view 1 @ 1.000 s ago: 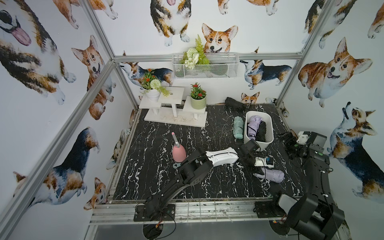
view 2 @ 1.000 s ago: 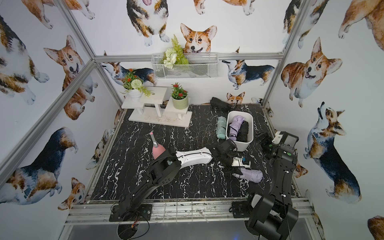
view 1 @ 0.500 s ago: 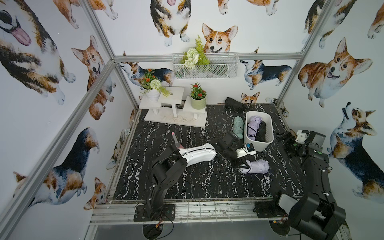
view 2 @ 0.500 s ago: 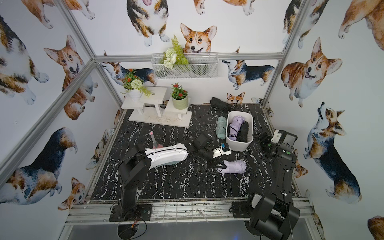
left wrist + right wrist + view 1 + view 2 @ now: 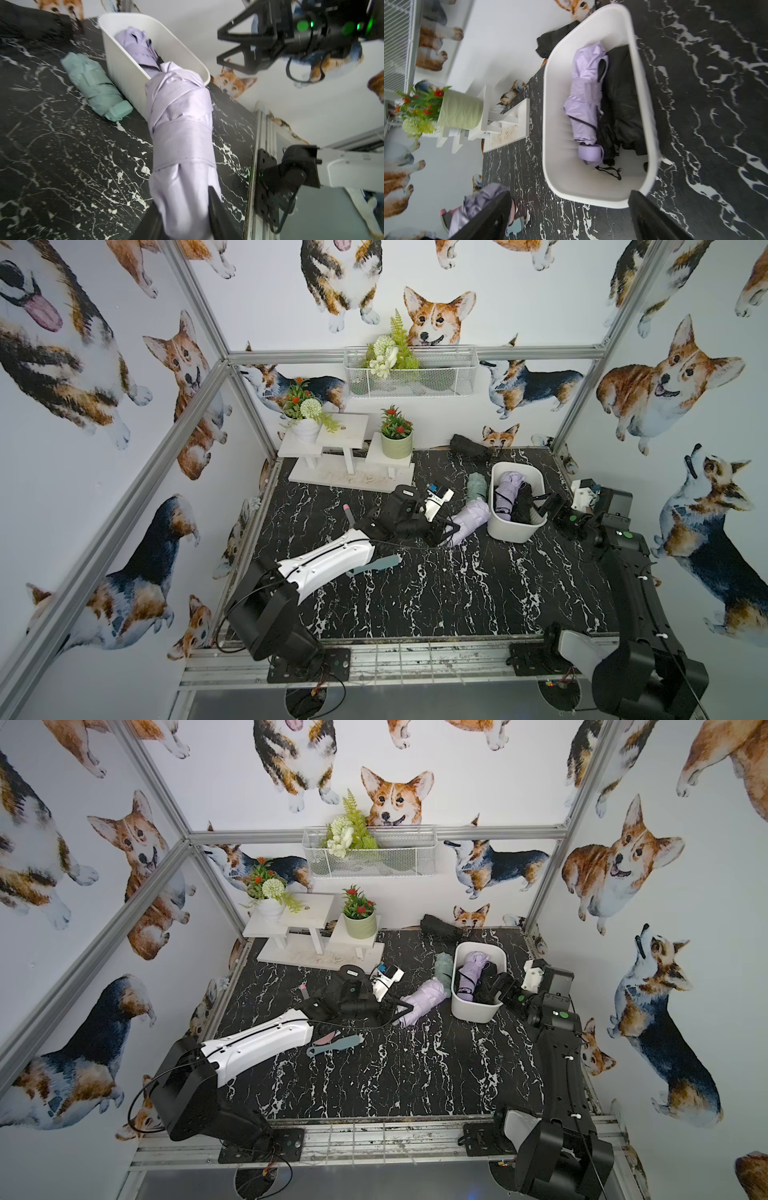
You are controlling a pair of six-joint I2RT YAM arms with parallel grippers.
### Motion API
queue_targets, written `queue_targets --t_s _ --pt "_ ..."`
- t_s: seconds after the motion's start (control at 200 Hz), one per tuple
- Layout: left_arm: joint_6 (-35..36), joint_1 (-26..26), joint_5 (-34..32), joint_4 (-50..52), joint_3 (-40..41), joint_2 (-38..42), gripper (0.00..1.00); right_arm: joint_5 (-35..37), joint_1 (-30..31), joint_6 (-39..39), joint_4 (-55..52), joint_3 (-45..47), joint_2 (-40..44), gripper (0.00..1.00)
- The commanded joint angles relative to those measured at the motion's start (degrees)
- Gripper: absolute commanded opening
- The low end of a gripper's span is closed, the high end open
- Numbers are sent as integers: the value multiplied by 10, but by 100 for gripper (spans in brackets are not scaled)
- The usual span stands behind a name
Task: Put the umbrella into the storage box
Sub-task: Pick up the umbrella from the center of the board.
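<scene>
Item: folded lilac umbrella (image 5: 180, 133), clamped at one end between the jaws of the left gripper (image 5: 185, 212). It is tilted over the black marble table (image 5: 415, 593), its far end at the rim of the storage box (image 5: 509, 531), not yet inside. Box contents: a second lilac umbrella (image 5: 585, 99) and a black umbrella (image 5: 620, 99); a teal umbrella (image 5: 478, 487) lies on the table just beside its wall. Right gripper (image 5: 229, 44): jaws spread wide, empty, near the box's opposite side.
</scene>
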State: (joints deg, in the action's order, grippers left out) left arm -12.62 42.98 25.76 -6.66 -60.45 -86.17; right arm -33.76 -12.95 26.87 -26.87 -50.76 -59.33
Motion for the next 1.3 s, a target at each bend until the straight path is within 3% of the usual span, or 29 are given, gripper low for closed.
queue_targets --t_s 0.0,0.15,0.385,0.645,0.885,1.121,1.201,1.296 --pt "-98 -29 -32 -92 10 15 0 -5 51 -31 5 -11 13 94" --pt "-235 -88 15 -209 21 -6 0 4 131 -19 34 -17 24 94" --pt "-309 -102 41 -325 -1 -64 0 -6 240 52 158 -4 31 93" --pt "-401 -99 71 -470 -2 -125 0 38 271 161 260 2 24 93" --pt "-391 -71 79 -485 -16 -136 0 38 276 248 283 -17 -34 89" --pt "-377 -52 80 -465 -31 -131 0 51 288 270 316 -27 -66 85" --pt "-375 -45 80 -464 -34 -131 0 50 290 282 337 -27 -72 80" --pt "-372 -40 84 -462 -37 -134 0 50 290 296 360 -23 -74 68"
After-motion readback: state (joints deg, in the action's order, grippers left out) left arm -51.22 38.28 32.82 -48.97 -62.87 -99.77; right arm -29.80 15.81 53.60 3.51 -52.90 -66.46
